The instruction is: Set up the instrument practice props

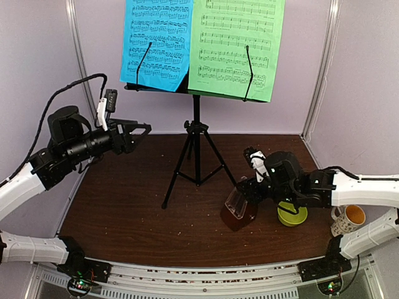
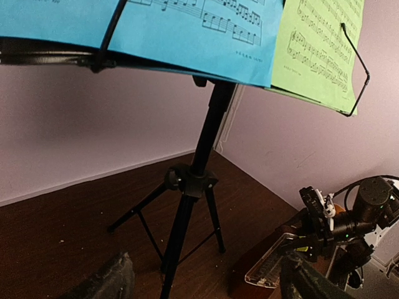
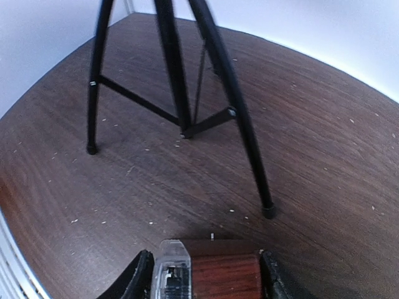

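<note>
Pale lilac walls (image 1: 37, 56), dark wooden table (image 1: 124, 212) (crumb-speckled), white corner posts (image 1: 321, 68)

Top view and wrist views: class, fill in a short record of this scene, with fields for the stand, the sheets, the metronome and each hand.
stand: black tripod, upright
sheets: blue sheet on the left, green sheet on the right, both on the stand's desk
metronome: tilted, by the stand's right leg
right hand: closed on the metronome's sides
left hand: open, empty, raised left of the stand
other: bowl and mug at far right
</note>
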